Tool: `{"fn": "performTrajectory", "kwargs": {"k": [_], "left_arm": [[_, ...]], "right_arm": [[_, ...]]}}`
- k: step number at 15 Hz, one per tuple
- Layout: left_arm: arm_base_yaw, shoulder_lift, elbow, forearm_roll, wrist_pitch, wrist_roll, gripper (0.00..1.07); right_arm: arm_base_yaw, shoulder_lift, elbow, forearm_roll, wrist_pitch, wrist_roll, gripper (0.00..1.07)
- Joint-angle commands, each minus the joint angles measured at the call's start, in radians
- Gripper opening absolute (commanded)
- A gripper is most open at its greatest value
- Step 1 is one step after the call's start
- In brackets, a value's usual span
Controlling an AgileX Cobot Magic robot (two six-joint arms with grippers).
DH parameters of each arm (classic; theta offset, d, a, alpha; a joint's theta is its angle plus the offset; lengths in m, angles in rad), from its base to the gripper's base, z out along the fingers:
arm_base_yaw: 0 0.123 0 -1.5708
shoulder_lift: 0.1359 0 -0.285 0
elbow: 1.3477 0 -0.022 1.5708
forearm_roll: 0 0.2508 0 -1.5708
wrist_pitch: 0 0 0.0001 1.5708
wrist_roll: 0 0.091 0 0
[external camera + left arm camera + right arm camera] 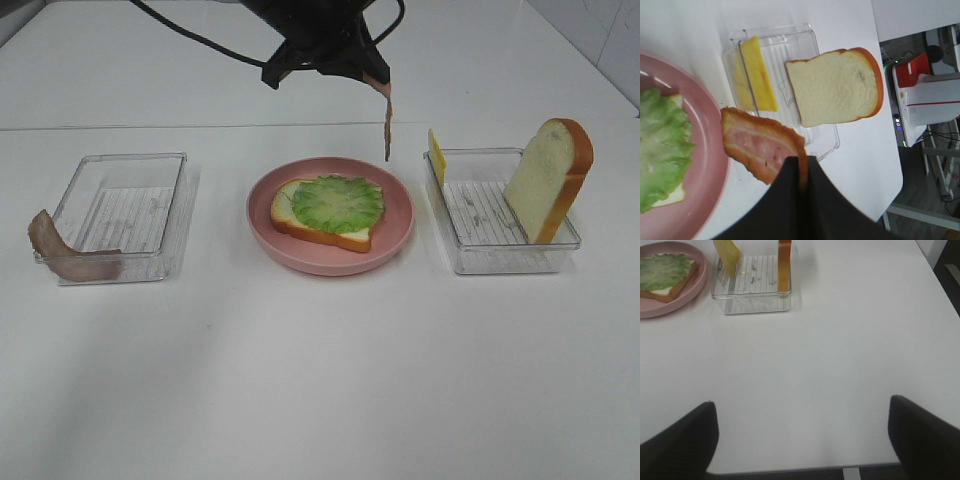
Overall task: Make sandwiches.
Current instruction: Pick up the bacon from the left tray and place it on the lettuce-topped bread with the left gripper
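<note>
A white table (320, 400) fills the scene; past its edge stands a white-and-red machine (925, 100). At centre, a pink plate (398, 232) holds the sandwich (325, 210), so far one bread slice under lettuce. The left gripper (804, 172) pinches a bacon strip (760, 145) in the air near the plate's rim. The right gripper (802, 435) hangs spread wide over the table.

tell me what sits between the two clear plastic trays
The round pink plate, carrying a white bread slice topped with green lettuce, as the exterior high view shows.

The left tool (801, 167) is matte black with tapered fingers (830, 200). Thin black cables (190, 35) curve away from it.
</note>
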Motion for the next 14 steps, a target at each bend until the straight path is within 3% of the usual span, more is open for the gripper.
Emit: {"fn": "performTrajectory", "kwargs": {"k": [1, 7, 14], "left_arm": [[-0.012, 0.039, -0.002, -0.076, -0.015, 0.014, 0.00], [0.033, 0.135, -0.002, -0.126, 0.036, 0.005, 0.00], [0.095, 0.143, -0.002, -0.083, 0.116, -0.001, 0.00]], "right_arm": [[-0.004, -0.029, 0.000, 0.001, -0.001, -0.006, 0.90], [-0.004, -0.029, 0.000, 0.001, -0.002, -0.006, 0.90], [-0.004, -0.029, 0.000, 0.002, -0.002, -0.006, 0.90]]}}
